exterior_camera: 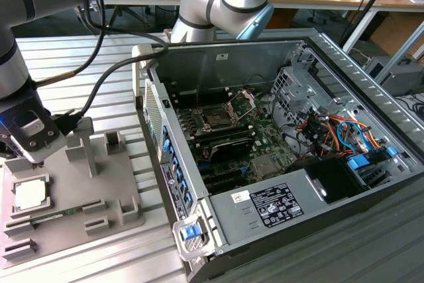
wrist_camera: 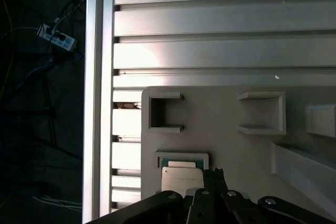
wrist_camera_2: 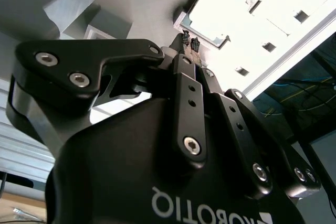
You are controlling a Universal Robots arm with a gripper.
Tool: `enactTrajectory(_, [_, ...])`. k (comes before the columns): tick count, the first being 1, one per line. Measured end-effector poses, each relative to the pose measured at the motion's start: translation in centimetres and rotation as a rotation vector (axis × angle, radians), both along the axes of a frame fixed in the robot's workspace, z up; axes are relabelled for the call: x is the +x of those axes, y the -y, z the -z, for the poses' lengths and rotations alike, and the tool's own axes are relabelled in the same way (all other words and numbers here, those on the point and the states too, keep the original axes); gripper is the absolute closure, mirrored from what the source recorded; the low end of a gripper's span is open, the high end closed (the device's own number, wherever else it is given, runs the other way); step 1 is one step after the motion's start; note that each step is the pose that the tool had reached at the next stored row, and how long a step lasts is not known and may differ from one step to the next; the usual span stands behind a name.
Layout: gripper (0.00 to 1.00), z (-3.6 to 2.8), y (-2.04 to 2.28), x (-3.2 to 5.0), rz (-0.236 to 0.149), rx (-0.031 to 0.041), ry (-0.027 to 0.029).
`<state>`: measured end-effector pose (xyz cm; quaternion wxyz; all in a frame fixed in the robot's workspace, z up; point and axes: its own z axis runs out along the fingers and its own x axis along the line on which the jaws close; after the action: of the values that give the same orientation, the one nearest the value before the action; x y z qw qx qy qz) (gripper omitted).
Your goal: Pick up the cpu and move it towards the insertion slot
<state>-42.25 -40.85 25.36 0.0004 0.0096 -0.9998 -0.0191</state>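
Observation:
The cpu (exterior_camera: 30, 193) is a silvery square chip lying flat in a recess of the grey fixture plate (exterior_camera: 99, 183), at the exterior view's left. My gripper (exterior_camera: 34, 161) hangs just above it, toward the chip's far edge and apart from it. In both wrist views the fingertips (wrist_camera_2: 190, 42) stand together with nothing between them, beside the cpu (wrist_camera_2: 223, 9) and close to its edge (wrist_camera: 181, 178). The insertion slot (exterior_camera: 216, 118) is a dark square socket on the motherboard inside the open computer case, with its metal bracket (exterior_camera: 242, 103) hinged up.
The fixture plate carries several raised grey blocks (exterior_camera: 76, 150) and a green memory stick (exterior_camera: 50, 215). It rests on a ribbed aluminium table (wrist_camera: 220, 24). The case wall (exterior_camera: 165, 157) stands between the fixture and the socket. Cables and drive bays (exterior_camera: 331, 134) crowd the case's right side.

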Motion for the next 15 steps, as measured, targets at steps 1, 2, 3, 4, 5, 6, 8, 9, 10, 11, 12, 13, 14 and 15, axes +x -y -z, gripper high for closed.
enactTrajectory(1, [0.89, 0.02, 0.0, -0.02, 0.0, 0.0, 0.0])
enactTrajectory(2, [0.89, 0.04, 0.0, -0.04, 0.0, 0.0, 0.0])
enactTrajectory(3, [0.89, 0.07, 0.0, -0.07, 0.0, 0.0, 0.0])
enactTrajectory(4, [0.89, 0.09, 0.0, -0.09, 0.0, 0.0, 0.0])
enactTrajectory(5, [0.89, 0.11, 0.0, -0.11, 0.0, 0.0, 0.0])
enactTrajectory(6, [0.89, 0.12, 0.0, -0.13, 0.0, 0.0, 0.0])
enactTrajectory(8, [0.89, 0.16, 0.0, -0.17, 0.0, 0.0, 0.0])
enactTrajectory(9, [0.89, 0.18, 0.0, -0.18, 0.0, 0.0, 0.0])
enactTrajectory(10, [0.89, 0.19, 0.0, -0.2, 0.0, 0.0, 0.0001])
enactTrajectory(11, [0.89, 0.2, 0.0, -0.21, 0.0, 0.0, 0.0])
enactTrajectory(12, [0.89, 0.22, 0.0, -0.23, 0.0, -0.0001, -0.0001])
enactTrajectory(13, [0.89, 0.26, 0.0, -0.26, 0.0, 0.0, 0.0])
enactTrajectory(14, [0.89, 0.27, 0.0, -0.27, 0.0, 0.0, 0.0])
enactTrajectory(15, [0.89, 0.29, 0.0, -0.28, 0.0, 0.0, 0.0])
